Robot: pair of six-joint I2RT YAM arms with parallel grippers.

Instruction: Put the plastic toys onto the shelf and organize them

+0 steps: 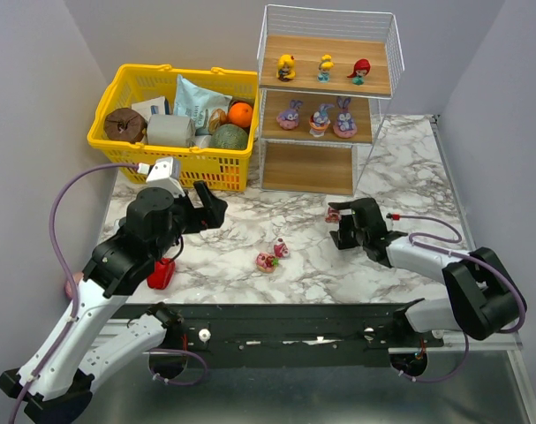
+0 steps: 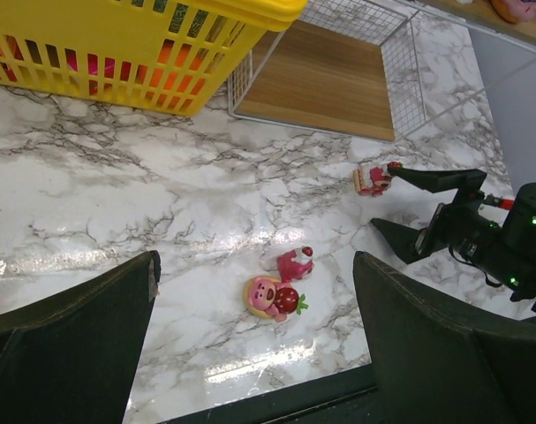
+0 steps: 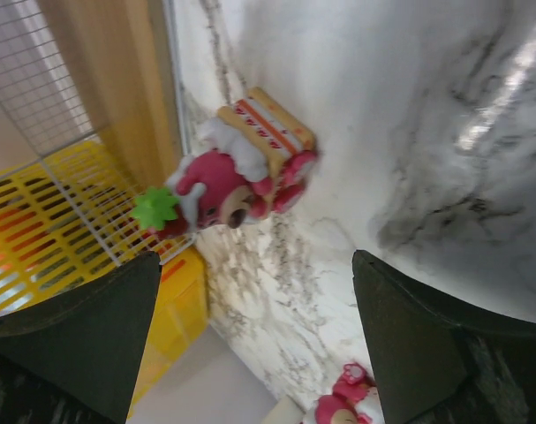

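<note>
My left pincer (image 1: 216,209) hangs wide open above the white grey-veined marble table (image 1: 409,168), gripping nothing. In its wrist view a pair of small pink-red plastic figurines (image 2: 272,296) shows on the marble below, between its fingers (image 2: 73,344), the two close together. My right pincer (image 1: 336,227) is spread open too and holds nothing; it sits low over the table at about 5 o'clock from the tall three-tier shelf of light wooden boards and white wire (image 1: 307,168). A pink plastic bear figurine with a striped cake slice and a green-leafed strawberry (image 3: 241,172) lies ahead of its open jaws, just beside one fingertip; whether they touch I cannot tell. On the shelf's top board stand three tiny plastic dolls (image 1: 325,67), two with yellow hair and one with red, and on the middle board three purple-pink plastic bunnies (image 1: 320,118). The yellow slotted plastic basket (image 1: 210,170) sits at 9 o'clock from the shelf.
</note>
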